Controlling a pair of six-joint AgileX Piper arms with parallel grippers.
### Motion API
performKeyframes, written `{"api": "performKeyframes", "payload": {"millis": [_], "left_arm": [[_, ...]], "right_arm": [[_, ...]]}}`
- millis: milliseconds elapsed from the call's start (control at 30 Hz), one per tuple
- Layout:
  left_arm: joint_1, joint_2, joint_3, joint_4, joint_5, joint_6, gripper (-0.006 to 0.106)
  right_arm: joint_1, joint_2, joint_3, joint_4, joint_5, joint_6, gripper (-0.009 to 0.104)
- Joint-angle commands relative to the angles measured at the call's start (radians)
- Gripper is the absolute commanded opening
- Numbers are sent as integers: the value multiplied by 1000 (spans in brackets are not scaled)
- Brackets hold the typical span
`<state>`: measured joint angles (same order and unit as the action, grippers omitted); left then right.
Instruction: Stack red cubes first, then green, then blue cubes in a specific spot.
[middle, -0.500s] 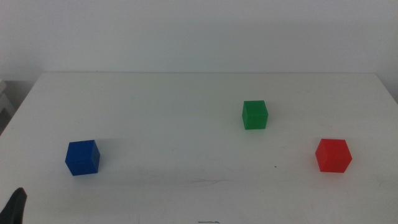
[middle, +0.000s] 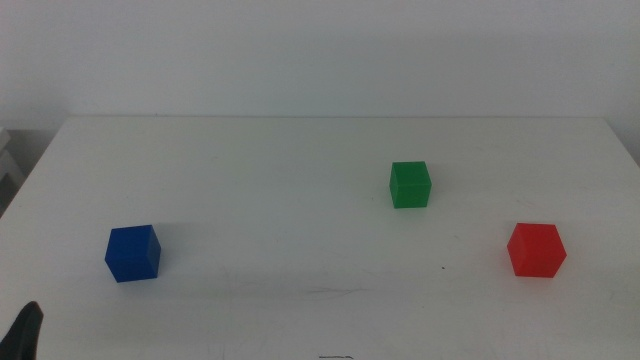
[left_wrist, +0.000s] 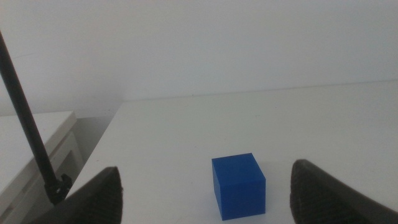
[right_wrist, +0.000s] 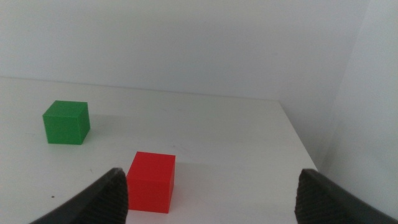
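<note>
**Red cube first: a square, centred approach is what the opening grasp is asking for**

The red cube (middle: 536, 250) is sitting alone near the right edge of the white table (middle: 300, 170), with the green cube (middle: 410, 185) well apart from it toward the middle and the blue cube (middle: 133, 253) far off on the left side. Nothing is stacked yet, so the red one is judged to be the step in hand. Done well, the right gripper (right_wrist: 211, 196) is lining up with two flat faces, coming down centred and closing evenly so the cube is not twisting. In the right wrist view the red cube (right_wrist: 151, 182) is lying ahead of that gripper, closer to one jaw than the other, and the jaws are standing wide apart, holding nothing. The left gripper (left_wrist: 205, 193) is waiting near the table's left front corner, its jaws likewise spread wide, with the blue cube (left_wrist: 239, 185) lying ahead between them, untouched.
</note>
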<state>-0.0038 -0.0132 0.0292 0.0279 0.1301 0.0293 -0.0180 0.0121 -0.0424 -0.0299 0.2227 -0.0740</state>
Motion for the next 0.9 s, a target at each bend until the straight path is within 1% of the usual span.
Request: {"api": "performKeyframes", "payload": {"millis": [0,167,300,367,467,533,567,767,867], "left_arm": [[-5,-20,-3,-8,-86,-1,91],[-5,-20,-3,-8,-86,-1,91],[-5,-20,-3,-8,-86,-1,91],[-5,-20,-3,-8,-86,-1,91],[-5,-20,-3,-8,-86,-1,91],[-5,-20,-3,-8,-86,-1,91],[-5,-20,-3,-8,-86,-1,91],[-5,-20,-3,-8,-86,-1,91],[-5,-20,-3,-8,-86,-1,91]], "right_arm": [[-7,63,-104,9,-8,-2,82],[-7,223,-279,10,138,-2,82],[-7,355,-426,30,268,-2,82],[-7,428,-497,47,347,-2,82],[-7,538,-597,47,492,-2,82],[-7,602,-654,46,536,0,82],[-7,638,-687,30,555,-1,82],[-7,863,-909,30,736,51,82],[-7,969,-1004,30,791,74,82]]}}
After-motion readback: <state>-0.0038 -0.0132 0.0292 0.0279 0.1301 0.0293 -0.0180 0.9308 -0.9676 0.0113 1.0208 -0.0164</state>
